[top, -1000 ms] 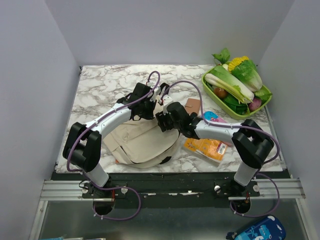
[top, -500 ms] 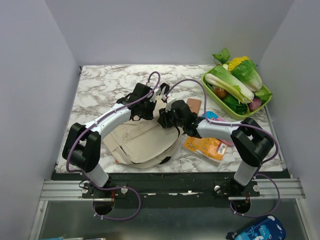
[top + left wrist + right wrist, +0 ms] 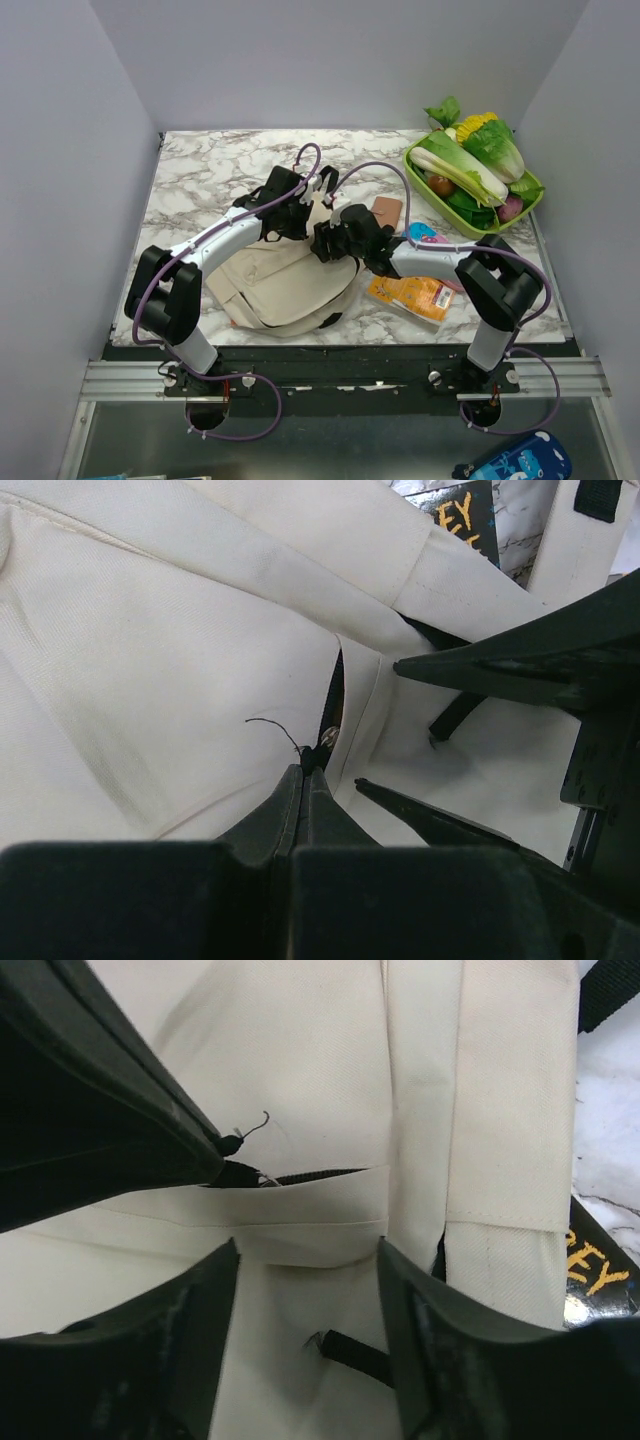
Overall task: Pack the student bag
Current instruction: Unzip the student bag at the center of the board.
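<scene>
The cream student bag (image 3: 275, 285) lies on the marble table in front of the arms and fills both wrist views (image 3: 150, 680) (image 3: 300, 1080). My left gripper (image 3: 300, 203) is at the bag's far edge. Its jaws are shut on a small dark zipper pull (image 3: 311, 759) beside a narrow dark slit in the fabric. My right gripper (image 3: 326, 241) is open and empty, its fingers (image 3: 212, 1295) straddling a fold of cream fabric just below that slit, with a short black strap (image 3: 350, 1352) between them. The left gripper's tip (image 3: 228, 1146) shows in the right wrist view.
An orange book (image 3: 410, 295), a brown book (image 3: 386, 210) and a pink and blue book (image 3: 430, 235) lie right of the bag. A black book with yellow letters (image 3: 598, 1272) sits by the bag's edge. A green tray (image 3: 418, 166) of vegetables stands at the back right.
My right gripper has moved a little left and toward the near side, closer to the left gripper at the bag's opening. The left arm has held still.
</scene>
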